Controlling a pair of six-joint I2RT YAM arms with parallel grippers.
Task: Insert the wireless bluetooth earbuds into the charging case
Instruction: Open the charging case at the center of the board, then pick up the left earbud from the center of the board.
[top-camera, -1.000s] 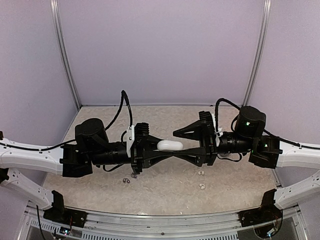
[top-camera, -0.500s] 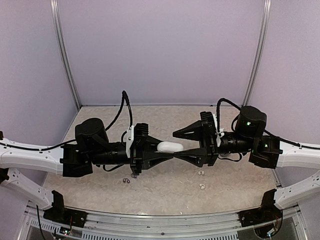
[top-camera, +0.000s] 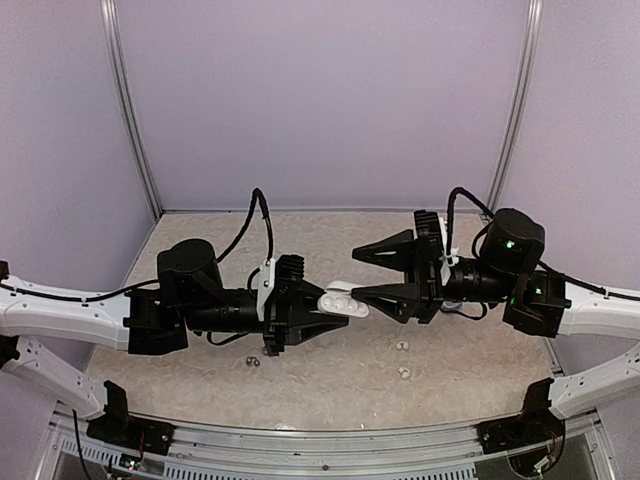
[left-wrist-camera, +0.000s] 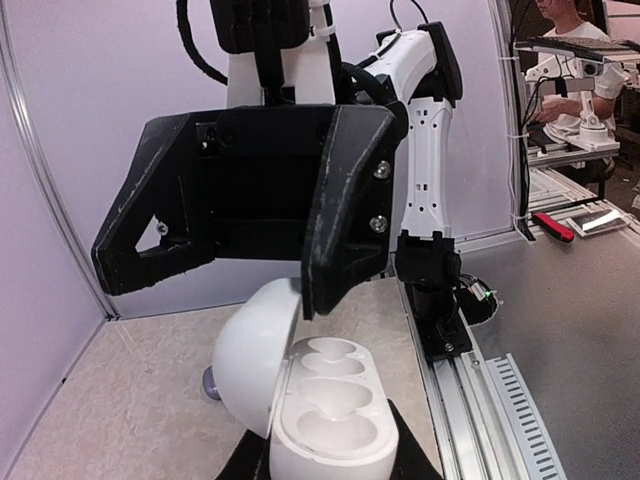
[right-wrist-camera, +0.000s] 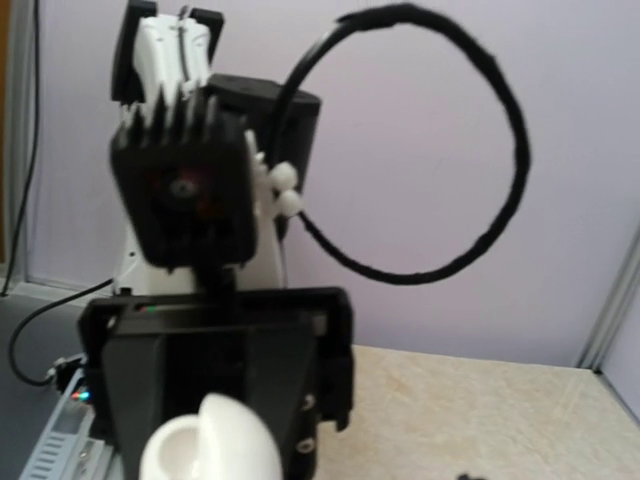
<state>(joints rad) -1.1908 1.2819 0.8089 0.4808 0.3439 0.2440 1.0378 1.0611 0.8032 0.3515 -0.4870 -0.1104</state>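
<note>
The left gripper (top-camera: 325, 310) clamps the base of a smooth white oval charging case (top-camera: 345, 300), its lid (left-wrist-camera: 250, 350) hinged up and its long axis pointing at the right gripper (top-camera: 358, 272), which gapes wide with one finger at the lid's edge. White earbuds (top-camera: 403, 347) lie on the speckled tabletop (top-camera: 330, 240) nearer the right gripper, and dark earbuds (top-camera: 252, 360) lie beneath the left one.

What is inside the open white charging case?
Only empty moulded wells show in the charging case, with no earbuds seated in them. The lid is turned away from the left wrist camera, so its inner side is hidden. White earbuds lie outside it.
</note>
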